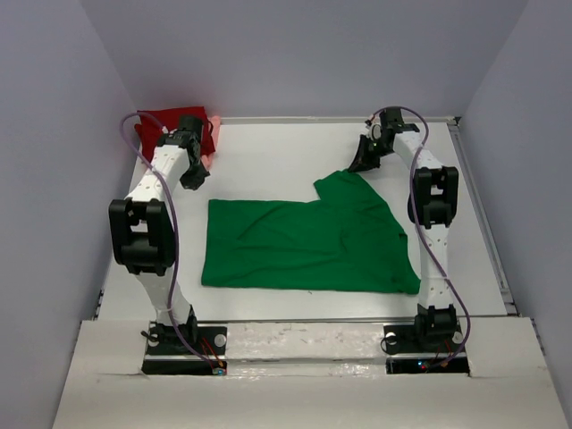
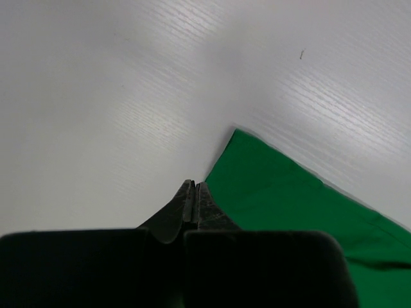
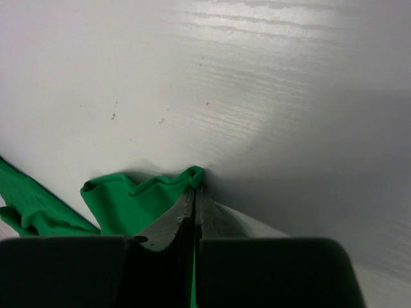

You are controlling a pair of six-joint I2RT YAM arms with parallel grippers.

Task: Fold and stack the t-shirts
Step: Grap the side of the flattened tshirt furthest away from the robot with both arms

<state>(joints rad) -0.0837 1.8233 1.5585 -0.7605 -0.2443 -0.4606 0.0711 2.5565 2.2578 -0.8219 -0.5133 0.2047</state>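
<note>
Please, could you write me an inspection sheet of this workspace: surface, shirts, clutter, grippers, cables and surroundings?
Surface: white table, faint wood grain.
Job's things: green t-shirt lies spread at the middle, partly folded; dark red t-shirt and pink t-shirt are bunched at the far left corner.
Clutter: nothing seen.
Grippers: left gripper shut, empty, beside the green t-shirt's edge; right gripper shut on a fold of the green t-shirt.
Cables: purple cables hang in loops, none lying on cloth.
Surroundings: grey walls on three sides.
</note>
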